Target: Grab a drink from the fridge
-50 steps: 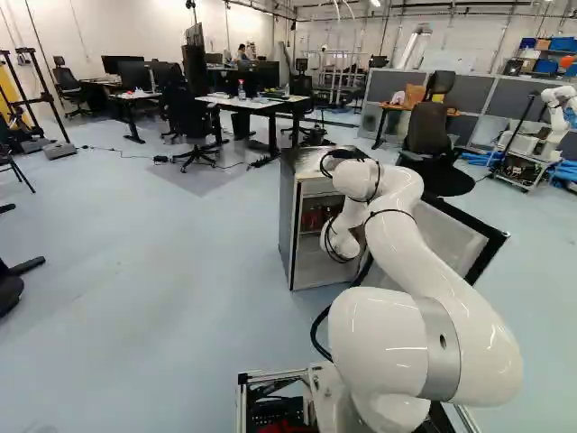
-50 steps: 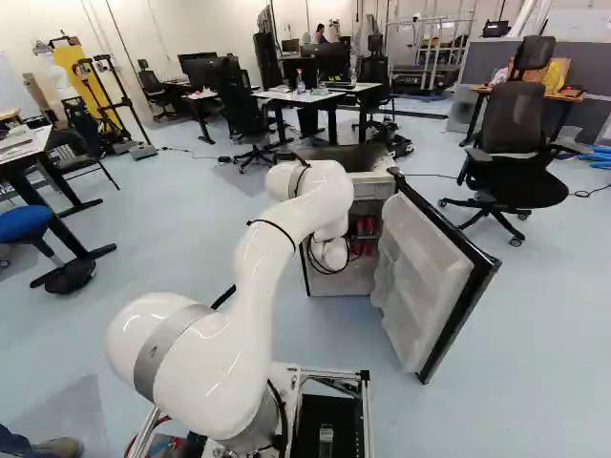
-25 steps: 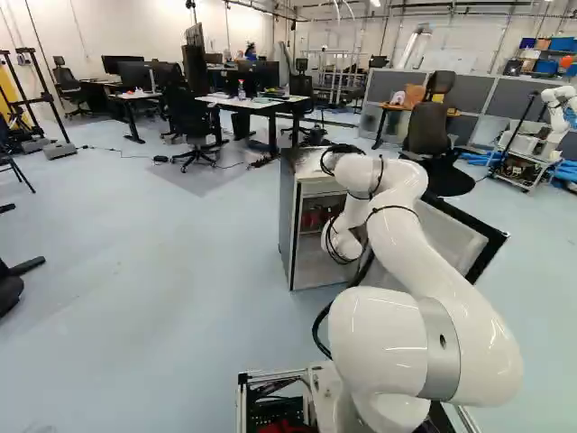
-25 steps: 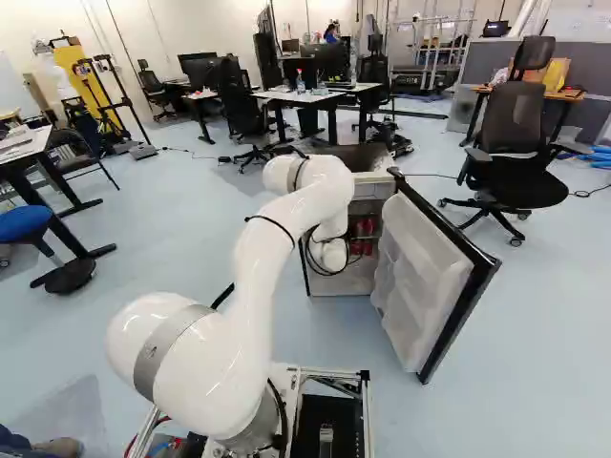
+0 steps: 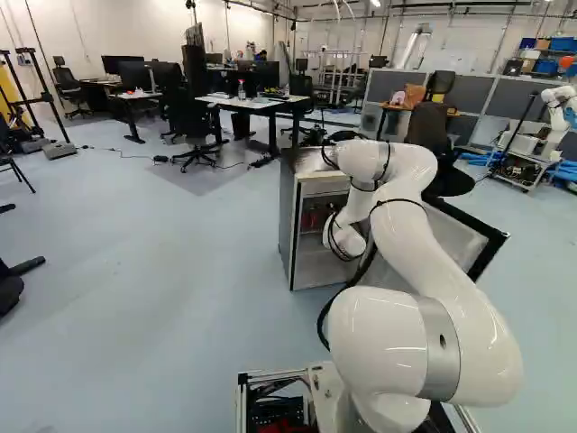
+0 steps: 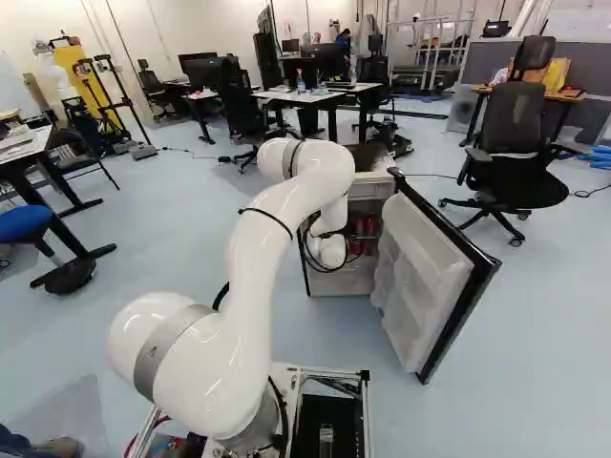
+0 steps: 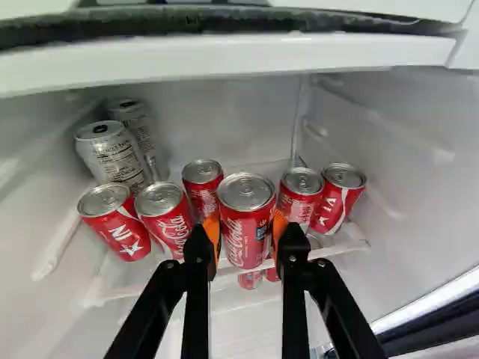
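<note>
The fridge [image 5: 287,221] has its door [image 6: 420,277] wide open, and my white wrist [image 6: 329,250] reaches to its front; the base views hide the fingers. In the wrist view my gripper [image 7: 245,226] is shut on a red can [image 7: 241,245], an orange pad against each side. This can looks larger and nearer than the others and stands upright. Red cans [image 7: 171,223] are beside one finger, with silver cans [image 7: 116,158] behind them. More red cans [image 7: 340,196] stand beside the other finger, and another [image 7: 202,191] is just behind the held one.
A white shelf edge [image 7: 224,60] crosses above the cans, and a fridge side wall [image 7: 419,172] rises beside them. An office chair [image 6: 516,143] stands beyond the door. Desks [image 6: 305,95] are behind the fridge, and another robot [image 5: 554,104] is at the far right of the left base view.
My arm's elbow has risen and its wrist has shifted slightly at the fridge front. The base and the fridge door have stayed where they were.
</note>
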